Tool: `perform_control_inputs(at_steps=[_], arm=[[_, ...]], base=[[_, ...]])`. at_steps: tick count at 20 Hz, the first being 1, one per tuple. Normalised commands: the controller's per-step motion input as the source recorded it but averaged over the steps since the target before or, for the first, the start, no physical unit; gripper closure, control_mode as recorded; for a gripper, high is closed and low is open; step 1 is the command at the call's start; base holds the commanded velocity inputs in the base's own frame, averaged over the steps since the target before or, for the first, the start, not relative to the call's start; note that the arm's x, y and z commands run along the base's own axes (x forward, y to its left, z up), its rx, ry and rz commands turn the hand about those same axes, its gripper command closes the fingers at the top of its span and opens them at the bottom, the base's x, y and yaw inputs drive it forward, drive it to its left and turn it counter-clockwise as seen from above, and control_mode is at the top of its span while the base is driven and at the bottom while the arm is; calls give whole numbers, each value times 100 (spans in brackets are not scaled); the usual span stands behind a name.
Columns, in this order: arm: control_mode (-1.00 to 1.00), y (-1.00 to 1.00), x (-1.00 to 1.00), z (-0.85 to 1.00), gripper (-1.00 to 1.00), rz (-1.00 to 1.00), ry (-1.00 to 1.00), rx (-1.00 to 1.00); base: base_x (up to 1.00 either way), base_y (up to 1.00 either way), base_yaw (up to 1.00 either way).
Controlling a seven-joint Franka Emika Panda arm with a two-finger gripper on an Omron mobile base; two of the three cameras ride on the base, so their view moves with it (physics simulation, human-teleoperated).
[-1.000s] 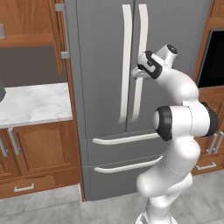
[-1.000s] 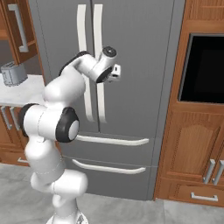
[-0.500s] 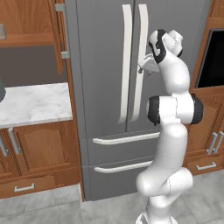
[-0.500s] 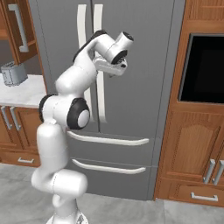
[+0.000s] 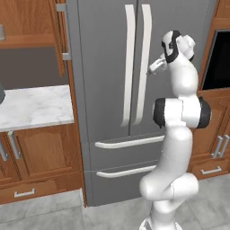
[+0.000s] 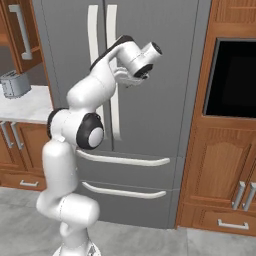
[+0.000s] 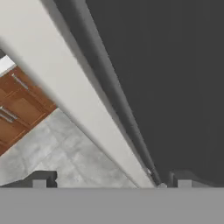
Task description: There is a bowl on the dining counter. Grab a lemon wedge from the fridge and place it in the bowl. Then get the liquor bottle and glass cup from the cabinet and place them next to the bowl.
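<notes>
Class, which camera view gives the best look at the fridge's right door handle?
The left base view: the right door handle runs nearly full length beside the gripper. In the right base view the arm crosses it. The hand view shows a close pale strip of a handle, too near to judge.

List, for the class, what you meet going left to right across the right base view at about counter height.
toaster → marble counter → robot arm → fridge → wooden cabinet door

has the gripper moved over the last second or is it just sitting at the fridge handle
Yes. Against the fridge, which holds its place in the left base view, the gripper has risen and stayed beside the right door's handle, jaws open.
</notes>
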Motion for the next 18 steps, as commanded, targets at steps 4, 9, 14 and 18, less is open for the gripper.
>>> perform_control_inputs(at_steps=[4,9,14,18], arm=[[-100,81,-22,-58,-100,-20,-51,0],[-100,71,2,-14,-100,-46,-14,-2],[-100,21,55,0,-100,-45,0,0],[-100,14,69,-1,-100,-40,0,0]], base=[[0,0,0],[0,0,0],[0,0,0],[0,0,0]])
